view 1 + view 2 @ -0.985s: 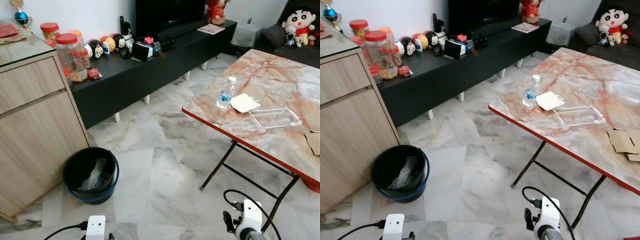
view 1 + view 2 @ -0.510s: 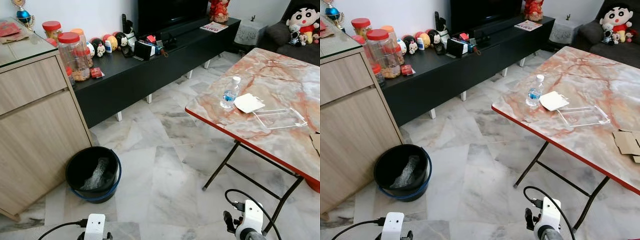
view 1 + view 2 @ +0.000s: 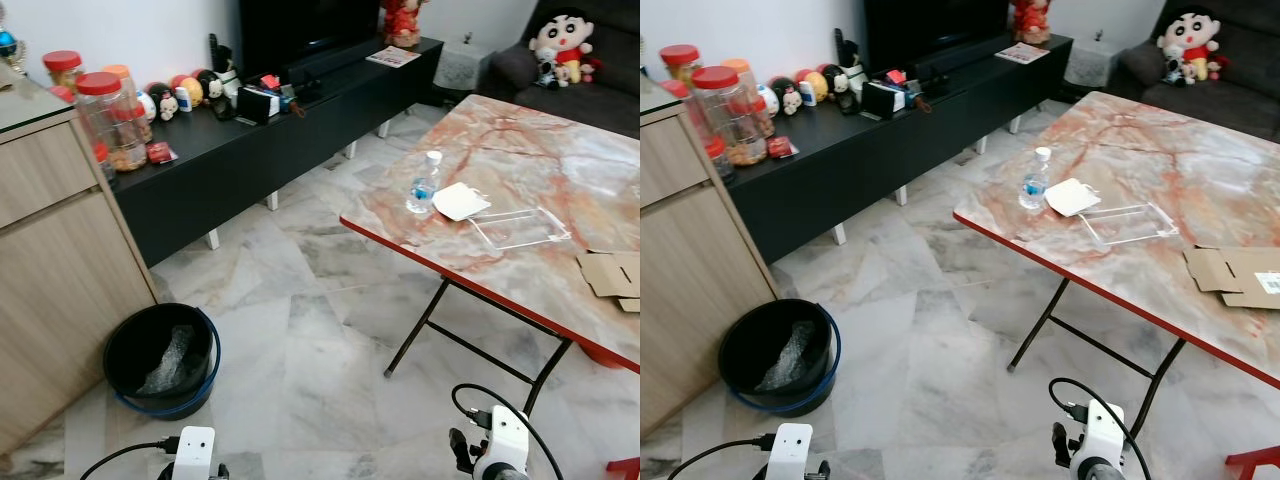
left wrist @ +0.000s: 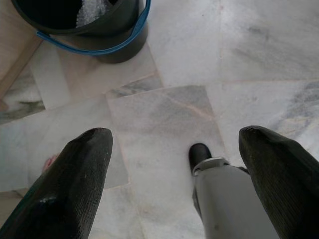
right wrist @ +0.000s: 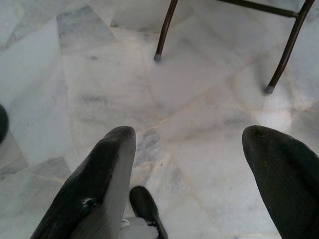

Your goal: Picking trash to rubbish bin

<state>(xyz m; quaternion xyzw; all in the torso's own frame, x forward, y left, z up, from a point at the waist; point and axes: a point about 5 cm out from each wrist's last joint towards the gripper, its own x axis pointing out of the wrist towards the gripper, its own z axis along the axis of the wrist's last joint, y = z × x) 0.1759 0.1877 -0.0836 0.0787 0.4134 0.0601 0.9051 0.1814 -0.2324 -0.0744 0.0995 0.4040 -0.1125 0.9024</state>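
Marble-tiled living room. Search/approach step: left gripper (image 4: 174,174) and right gripper (image 5: 199,174) hang spread, empty. Water bottle (image 3: 424,183) and cardboard (image 3: 1230,272) on folding table (image 3: 520,275); black bin (image 3: 160,360) near cabinet (image 3: 55,270). Next: step to table, reach.

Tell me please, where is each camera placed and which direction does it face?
Left and right eye views: on the head, facing forward and down at the table and bin; both wrists at the bottom edge.
Left wrist view: down at the floor past the open left hand; shares the bin.
Right wrist view: down past the open right hand; shares the table's legs.
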